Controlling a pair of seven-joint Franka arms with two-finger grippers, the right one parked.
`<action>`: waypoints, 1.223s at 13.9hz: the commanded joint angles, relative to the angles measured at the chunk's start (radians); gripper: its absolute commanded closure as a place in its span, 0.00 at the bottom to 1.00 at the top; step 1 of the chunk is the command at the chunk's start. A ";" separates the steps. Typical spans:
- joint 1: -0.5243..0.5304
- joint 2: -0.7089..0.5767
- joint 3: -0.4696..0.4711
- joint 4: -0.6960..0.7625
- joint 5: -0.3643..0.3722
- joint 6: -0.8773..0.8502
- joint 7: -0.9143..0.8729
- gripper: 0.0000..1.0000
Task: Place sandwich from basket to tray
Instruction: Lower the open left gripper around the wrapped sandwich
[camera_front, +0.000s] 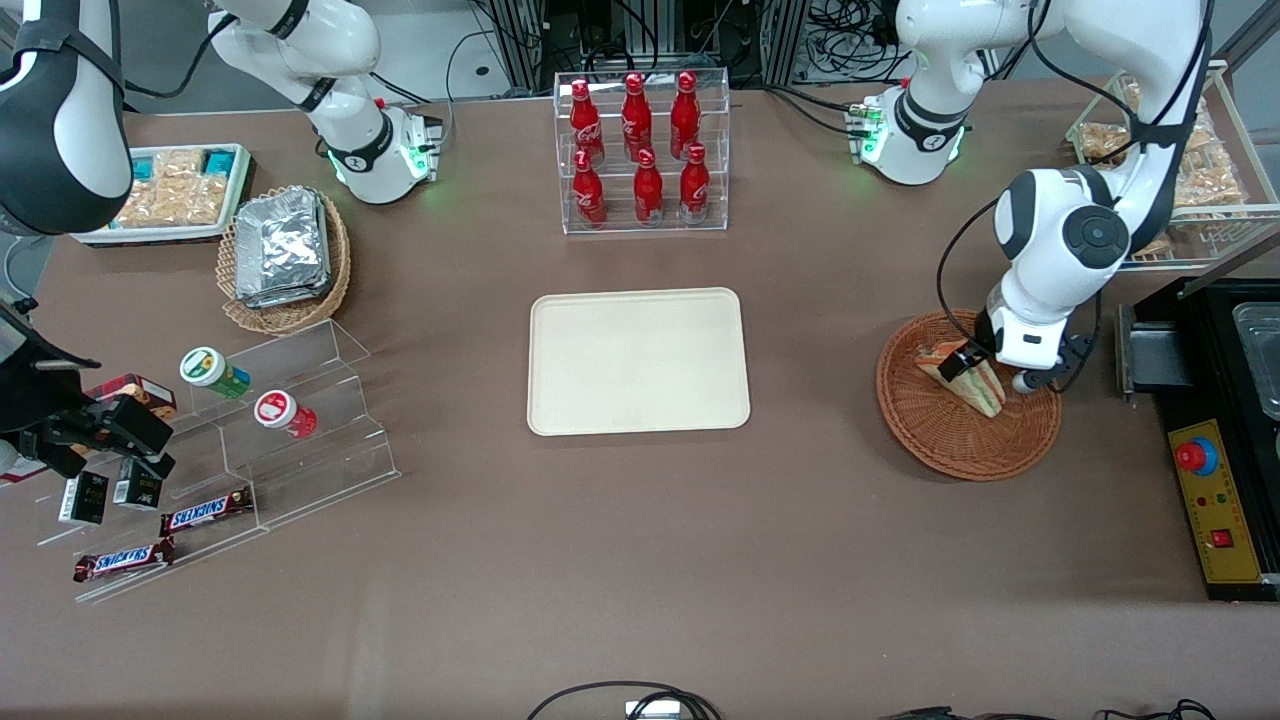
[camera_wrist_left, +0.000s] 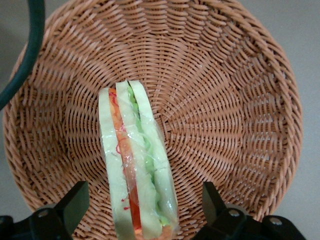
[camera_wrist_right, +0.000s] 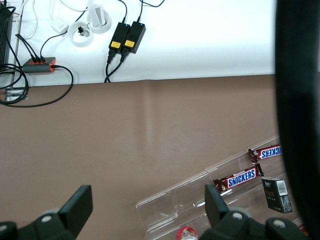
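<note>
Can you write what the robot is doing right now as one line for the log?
step: reach | gripper: open, fingers either side of sandwich | sandwich: in basket | tray: bare

Wrapped sandwich (on edge) in basket.

You are looking straight down into the round orange-brown wicker basket, its woven ribs fanning out from the centre and its rim curving round against the grey-brown table surface. In the basket lies the clear-wrapped wedge sandwich, cut face up, so you see pale bread slices with an orange-red layer and a green layer between them under glossy film. Your left arm's gripper sits over the sandwich's wider end with its two black fingers spread wide, one on each side of the wedge, neither touching it. A dark green cable curves past the basket's rim.
</note>
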 joint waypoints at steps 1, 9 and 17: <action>0.000 0.019 0.001 -0.030 0.015 0.073 -0.028 0.00; 0.029 0.076 0.003 -0.034 0.013 0.129 -0.029 0.72; 0.028 0.039 0.001 -0.022 0.015 0.106 -0.014 1.00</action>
